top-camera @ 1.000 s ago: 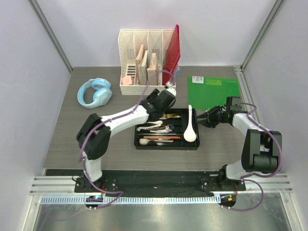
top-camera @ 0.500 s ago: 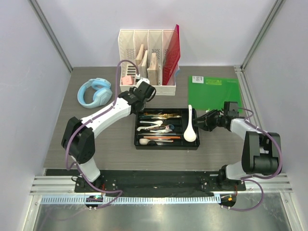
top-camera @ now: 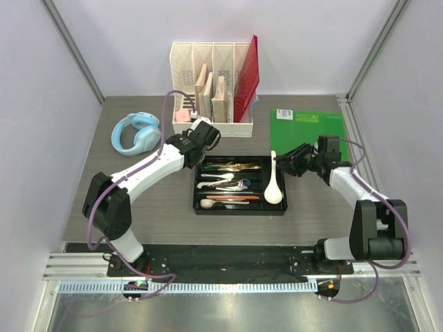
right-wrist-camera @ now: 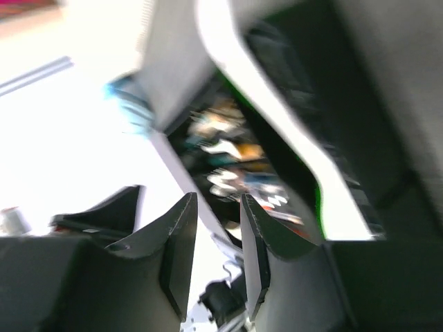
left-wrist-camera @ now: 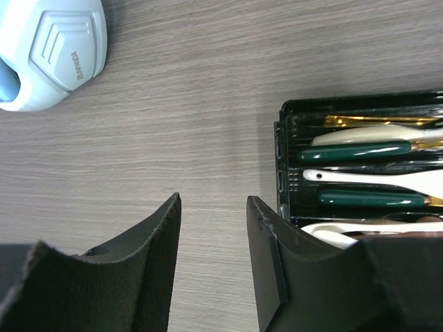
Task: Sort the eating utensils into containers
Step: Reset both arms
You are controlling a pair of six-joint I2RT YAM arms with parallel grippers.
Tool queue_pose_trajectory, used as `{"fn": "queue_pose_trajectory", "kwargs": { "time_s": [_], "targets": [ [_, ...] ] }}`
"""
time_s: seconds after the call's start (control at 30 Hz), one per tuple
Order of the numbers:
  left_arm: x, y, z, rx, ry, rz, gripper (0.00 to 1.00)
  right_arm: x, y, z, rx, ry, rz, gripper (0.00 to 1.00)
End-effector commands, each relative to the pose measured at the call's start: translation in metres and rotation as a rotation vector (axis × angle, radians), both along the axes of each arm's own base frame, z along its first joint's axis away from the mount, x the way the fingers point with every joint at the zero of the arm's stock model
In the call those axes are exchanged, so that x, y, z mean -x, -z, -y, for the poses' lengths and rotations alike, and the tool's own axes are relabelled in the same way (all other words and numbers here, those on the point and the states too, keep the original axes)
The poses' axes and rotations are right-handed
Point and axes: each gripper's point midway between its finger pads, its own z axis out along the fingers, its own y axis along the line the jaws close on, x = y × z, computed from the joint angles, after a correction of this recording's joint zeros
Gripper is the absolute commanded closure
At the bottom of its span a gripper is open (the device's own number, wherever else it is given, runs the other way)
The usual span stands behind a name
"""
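And there the left arm (top-camera: 156, 166) reached out with the left jaws parted and carrying nothing, poised over bare counter (top-camera: 104, 200) off the far left corner of the black cutlery tray (top-camera: 239, 211), between it and the white file organizer (top-camera: 211, 83). From the left wrist, only wood grain showed in the gap between the two fingers (left-wrist-camera: 152, 277). The tray's short end wall (left-wrist-camera: 280, 180) sat just to the right of the right-hand finger, and past it lay two green-handled pieces (left-wrist-camera: 353, 150), a white spoon (left-wrist-camera: 374, 178) between them and a gold piece (left-wrist-camera: 360, 121) along the far lane. Every utensil in view lay inside the tray, and the large white soup spoon (top-camera: 273, 185) filled the right end compartment, handle pointing away from the arm bases. Over on the other side, the right arm (top-camera: 346, 181) held the right jaws just beside the tray's far right corner, near that spoon's handle tip. The right wrist picture was badly blurred, yet a narrow slot showed between the fingers (right-wrist-camera: 176, 242) with nothing in it. For room, there was open counter left of the tray and in front of it. The blue headphones (top-camera: 136, 133) sat well off to the far left, and a green mat (top-camera: 308, 131) lay behind the right jaws.
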Motion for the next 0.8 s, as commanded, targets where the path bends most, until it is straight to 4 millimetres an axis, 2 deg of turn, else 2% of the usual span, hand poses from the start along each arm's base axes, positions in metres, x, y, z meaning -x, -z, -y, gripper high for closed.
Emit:
{"fn": "queue_pose_trajectory", "kwargs": {
  "time_s": [0.0,0.23,0.47,0.6,0.77],
  "targets": [
    [0.005,-0.008,-0.007,-0.001,-0.01,0.018,0.57,-0.027,-0.05,0.016,0.087,0.064,0.169,0.63],
    [0.009,-0.012,-0.015,0.045,-0.064,0.028,0.57,0.003,0.01,0.03,0.148,0.077,-0.065,0.63],
    [0.023,-0.01,-0.03,0.065,-0.09,0.033,0.56,0.01,0.023,0.061,0.258,0.211,-0.087,0.63],
    [0.025,-0.008,-0.039,0.055,-0.105,0.026,0.56,0.02,0.044,0.062,0.27,0.183,-0.174,0.63],
    [0.023,-0.009,-0.039,0.058,-0.106,0.023,0.56,0.029,0.067,0.057,0.261,0.131,-0.248,0.63]
  ]
}}
